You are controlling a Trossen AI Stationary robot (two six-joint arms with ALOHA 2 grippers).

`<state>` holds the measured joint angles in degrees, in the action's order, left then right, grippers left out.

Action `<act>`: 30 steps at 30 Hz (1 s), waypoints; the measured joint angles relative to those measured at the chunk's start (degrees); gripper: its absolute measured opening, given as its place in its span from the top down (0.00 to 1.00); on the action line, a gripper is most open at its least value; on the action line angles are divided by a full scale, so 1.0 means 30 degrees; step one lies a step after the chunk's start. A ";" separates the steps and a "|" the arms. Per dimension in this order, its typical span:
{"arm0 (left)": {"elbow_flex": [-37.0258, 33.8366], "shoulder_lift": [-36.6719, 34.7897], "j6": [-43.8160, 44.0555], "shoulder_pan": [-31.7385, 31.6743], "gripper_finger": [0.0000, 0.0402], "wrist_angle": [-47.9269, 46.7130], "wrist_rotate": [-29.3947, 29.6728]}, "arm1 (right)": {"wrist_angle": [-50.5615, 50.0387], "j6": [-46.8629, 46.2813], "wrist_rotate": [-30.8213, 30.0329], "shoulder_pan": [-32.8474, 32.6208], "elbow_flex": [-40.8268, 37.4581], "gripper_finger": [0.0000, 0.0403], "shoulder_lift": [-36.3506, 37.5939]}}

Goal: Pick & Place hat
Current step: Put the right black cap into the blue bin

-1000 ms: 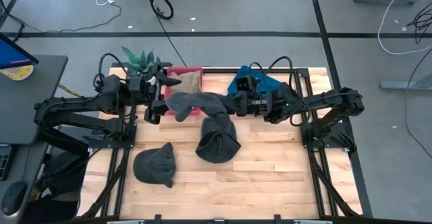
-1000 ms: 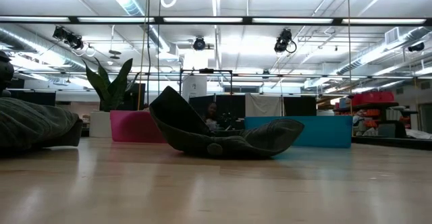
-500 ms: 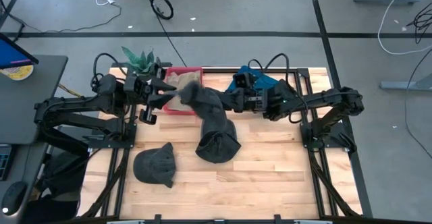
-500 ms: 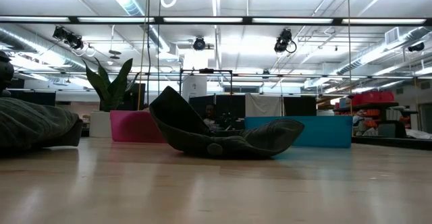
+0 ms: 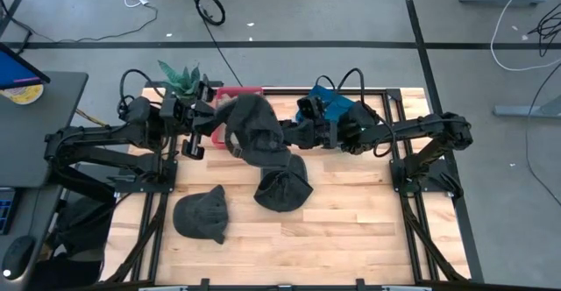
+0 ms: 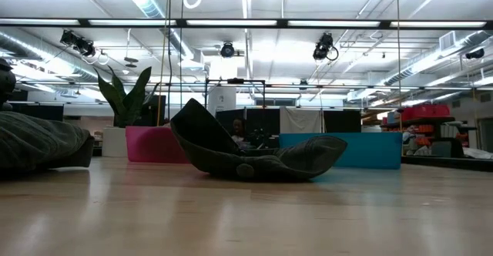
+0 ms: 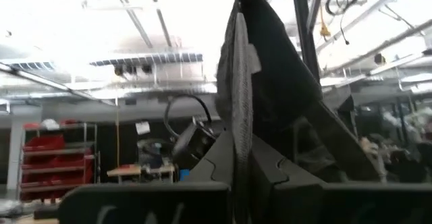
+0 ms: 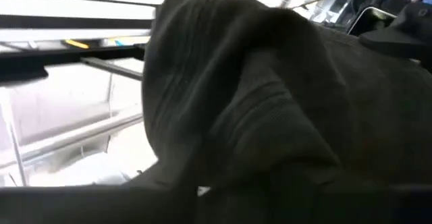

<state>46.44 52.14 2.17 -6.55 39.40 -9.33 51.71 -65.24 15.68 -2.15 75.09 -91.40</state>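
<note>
From above, you have a dark hat [image 5: 254, 129] hanging in the air between the two arms, over the far side of the wooden table [image 5: 351, 212]. Your left gripper [image 5: 210, 124] is clamped on the hat's left edge, above the pink bin [image 5: 235, 91]. Your right gripper [image 5: 302, 131] meets the hat's right side just in front of the blue bin [image 5: 340, 107]; you cannot tell how wide its fingers stand. A second hat [image 5: 282, 184] lies mid-table and a third hat [image 5: 202, 214] lies nearer the front left.

At table height, you see the second hat [image 6: 254, 154] crumpled on the wood, with the pink bin [image 6: 154, 144] and blue bin [image 6: 347, 149] behind it.

Through the left wrist, the hat [image 7: 260, 75] stands pinched between the fingers [image 7: 266, 166].

Through the right wrist, the hat [image 8: 270, 96] fills the frame.
</note>
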 joint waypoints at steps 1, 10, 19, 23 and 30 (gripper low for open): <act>-0.0007 0.0000 -0.0012 0.0000 0.97 0.0472 0.0058 | -0.0033 0.0409 0.0123 0.0000 0.0000 0.56 0.0041; -0.0015 -0.0041 0.0599 -0.0013 0.97 0.5404 0.4660 | -0.0181 0.4714 0.0244 0.0273 0.0007 0.28 0.1470; -0.0007 -0.0008 0.2942 -0.0014 0.97 0.7197 0.9996 | -0.3431 1.3148 -0.4664 0.0459 0.0007 0.28 0.2749; 0.0015 0.0301 0.2803 0.0024 0.97 0.6492 0.9946 | -0.3537 1.2828 -0.6309 0.0466 0.0007 0.32 0.2463; 0.0015 0.1907 0.2035 0.0124 0.97 0.5833 0.9897 | -0.4314 1.1364 -0.8449 0.0459 0.0000 0.34 0.2136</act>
<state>46.48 57.86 8.28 -6.17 56.90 20.36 38.77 -31.15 -9.67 -0.78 75.09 -84.99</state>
